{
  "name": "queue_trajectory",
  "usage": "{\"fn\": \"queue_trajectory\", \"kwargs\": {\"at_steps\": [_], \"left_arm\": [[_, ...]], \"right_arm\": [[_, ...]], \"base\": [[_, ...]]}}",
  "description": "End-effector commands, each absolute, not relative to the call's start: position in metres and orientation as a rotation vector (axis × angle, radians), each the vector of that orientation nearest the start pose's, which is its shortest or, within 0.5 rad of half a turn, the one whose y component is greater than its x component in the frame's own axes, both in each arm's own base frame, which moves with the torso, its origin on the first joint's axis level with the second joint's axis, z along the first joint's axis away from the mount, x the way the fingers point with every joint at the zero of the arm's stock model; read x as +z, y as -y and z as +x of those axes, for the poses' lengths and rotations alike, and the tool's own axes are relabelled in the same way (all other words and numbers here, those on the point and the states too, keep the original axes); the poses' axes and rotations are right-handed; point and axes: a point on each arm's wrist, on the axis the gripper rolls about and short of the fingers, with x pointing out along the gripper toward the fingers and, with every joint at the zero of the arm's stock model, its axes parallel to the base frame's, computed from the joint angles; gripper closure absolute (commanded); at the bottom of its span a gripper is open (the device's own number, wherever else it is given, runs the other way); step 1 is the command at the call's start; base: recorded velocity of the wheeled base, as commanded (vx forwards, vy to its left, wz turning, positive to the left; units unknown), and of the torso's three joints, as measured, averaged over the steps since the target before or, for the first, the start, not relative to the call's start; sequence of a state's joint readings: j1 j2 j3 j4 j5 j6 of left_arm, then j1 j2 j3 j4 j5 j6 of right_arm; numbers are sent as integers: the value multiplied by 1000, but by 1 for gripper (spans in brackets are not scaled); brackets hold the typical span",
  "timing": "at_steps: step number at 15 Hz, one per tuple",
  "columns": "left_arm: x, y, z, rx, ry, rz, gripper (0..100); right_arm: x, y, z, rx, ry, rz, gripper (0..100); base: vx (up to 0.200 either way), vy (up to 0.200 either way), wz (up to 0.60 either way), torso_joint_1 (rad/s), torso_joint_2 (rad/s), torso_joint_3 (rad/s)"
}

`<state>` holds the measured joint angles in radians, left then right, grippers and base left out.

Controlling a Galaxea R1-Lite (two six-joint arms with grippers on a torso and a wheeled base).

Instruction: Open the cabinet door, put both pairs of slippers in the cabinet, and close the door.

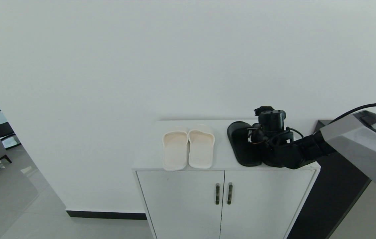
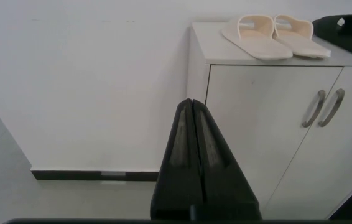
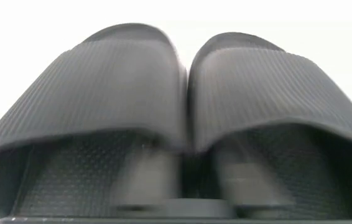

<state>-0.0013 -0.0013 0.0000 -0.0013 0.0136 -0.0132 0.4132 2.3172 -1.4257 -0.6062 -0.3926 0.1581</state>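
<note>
White cabinet, lower centre, smooth flat panels, both doors shut, so opening not yet done. Black slippers on the cabinet top at right, side by side, ribbed rubbery straps, dimpled footbeds. Cream slippers to their left, matte moulded foam, toes toward wall, touching each other. Two slim metal handles at the door seam. Right pincer was at the black pair's straps, probably for lifting both; clamped or not, couldn't tell. Left pincer closed, empty, low beside the cabinet.
</note>
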Motion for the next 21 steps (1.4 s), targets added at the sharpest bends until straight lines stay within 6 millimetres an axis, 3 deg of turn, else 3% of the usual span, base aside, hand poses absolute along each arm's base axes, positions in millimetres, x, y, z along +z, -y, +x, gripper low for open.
{"fn": "queue_trajectory", "kwargs": {"at_steps": [1,4,6,10,11,13,17,19,21], "left_arm": [[76,0,-23,14,2,-14,100],[76,0,-23,12,2,-14,100],[76,0,-23,12,2,-14,100],[76,0,-23,12,2,-14,100],[76,0,-23,12,2,-14,100],[76,0,-23,14,2,-14,100],[76,0,-23,12,2,-14,100],[76,0,-23,14,2,-14,100],[76,0,-23,12,2,-14,100]], "right_arm": [[106,-181,433,1,-256,48,100],[114,-180,430,4,-244,53,100],[127,-186,410,37,-244,54,100],[163,-196,353,190,-237,65,100],[179,-199,318,323,-242,76,100],[190,-201,276,481,-259,93,100],[192,-199,213,669,-299,93,100],[189,-181,185,791,-332,97,100],[190,-170,171,880,-342,115,100]], "base": [[0,0,0,0,0,0],[0,0,0,0,0,0],[0,0,0,0,0,0],[0,0,0,0,0,0],[0,0,0,0,0,0],[0,0,0,0,0,0],[0,0,0,0,0,0],[0,0,0,0,0,0],[0,0,0,0,0,0]]}}
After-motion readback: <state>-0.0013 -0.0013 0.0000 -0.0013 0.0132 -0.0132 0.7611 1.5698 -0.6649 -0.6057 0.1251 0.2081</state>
